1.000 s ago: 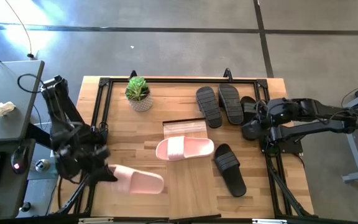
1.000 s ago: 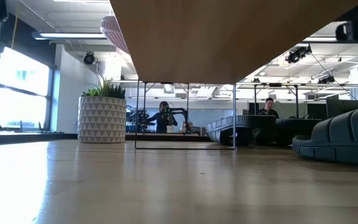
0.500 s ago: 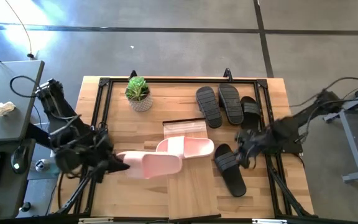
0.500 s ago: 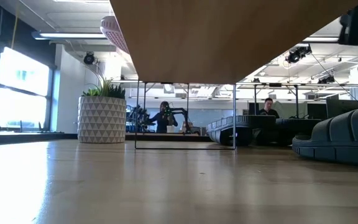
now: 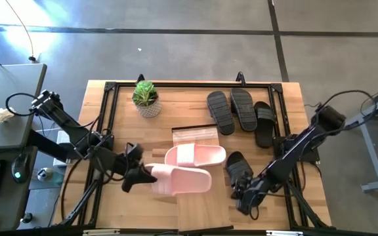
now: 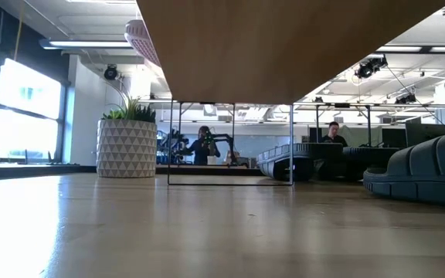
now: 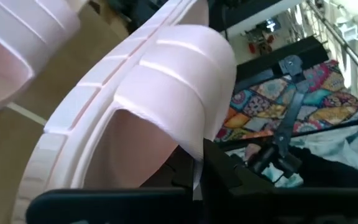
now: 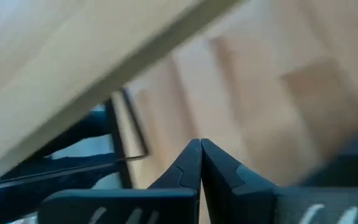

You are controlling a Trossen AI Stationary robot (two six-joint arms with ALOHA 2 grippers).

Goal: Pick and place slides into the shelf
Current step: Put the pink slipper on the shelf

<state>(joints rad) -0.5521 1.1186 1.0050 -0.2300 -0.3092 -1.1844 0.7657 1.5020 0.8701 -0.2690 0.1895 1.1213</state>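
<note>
My left gripper (image 5: 142, 177) is shut on a pale pink slide (image 5: 182, 181), which is over the light plank top of the shelf (image 5: 202, 213). The second pink slide (image 5: 195, 156) lies sole down on the plank just beyond it and also shows in the left wrist view (image 7: 14, 37). My right gripper (image 5: 245, 196) is shut above the near end of a lone black slide (image 5: 239, 169) that lies on the table. Whether the right gripper touches this slide, I cannot tell. Three more black slides (image 5: 241, 108) lie at the far right, two sole up and the rightmost strap up. My left gripper holds the pink slide by its end toward the table's left (image 5: 155, 178), coming in about level from the left, along the slide. One dark finger (image 7: 219, 171) shows beside the strap's edge (image 7: 185, 124). The slide hides the other finger. The strap faces up, and the slide reaches over the plank.
A potted plant (image 5: 146, 98) stands at the far left of the table. A black metal frame (image 5: 107, 118) runs around the tabletop edges. The low view looks under the plank (image 6: 284, 46) toward the plant pot (image 6: 126, 147), with people far behind in the room.
My left gripper carried the pink slide from the table's near left corner toward the right, until it came over the plank beside the other pink slide. My right arm swung from beside the far right black slides toward the near edge, ending over the lone black slide's near end.
</note>
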